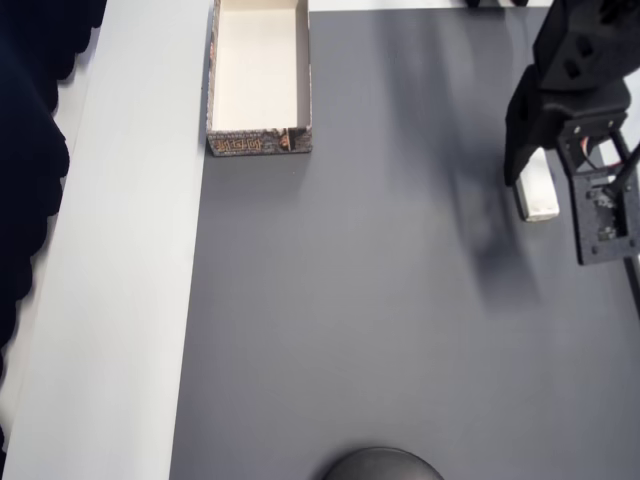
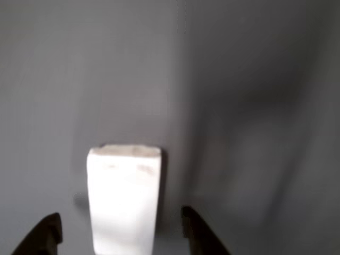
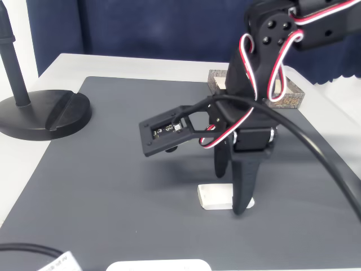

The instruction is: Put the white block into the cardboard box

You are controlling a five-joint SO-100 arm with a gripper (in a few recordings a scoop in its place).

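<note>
White against the dark grey mat (image 1: 350, 320), the white block (image 1: 537, 192) lies flat on the desk (image 1: 120, 300) at the right side of the overhead view, partly under the black arm. The gripper (image 3: 232, 191) stands over it with its fingers pointing down — in the fixed view one finger (image 3: 243, 186) reaches the mat just beside the block's right end (image 3: 217, 196), and the other sits behind it. In the wrist view the block (image 2: 124, 199) lies lengthwise between the two dark fingertips (image 2: 45, 234), with bare mat showing on each side of it; the jaws are spread wider than the block and have hold of nothing. Whether either tip touches the block cannot be told.

The cardboard box (image 1: 259, 75) sits well apart from the block, at the upper left of the overhead view, where the mat meets the pale desk surface. Its cream inside is bare, and its patterned short wall with a notch faces down the picture. In the fixed view it is at the far side, mostly hidden behind the arm — only its printed corner (image 3: 287, 96) shows clearly.

A black round stand base (image 3: 42, 113) rests at the left of the fixed view.
</note>
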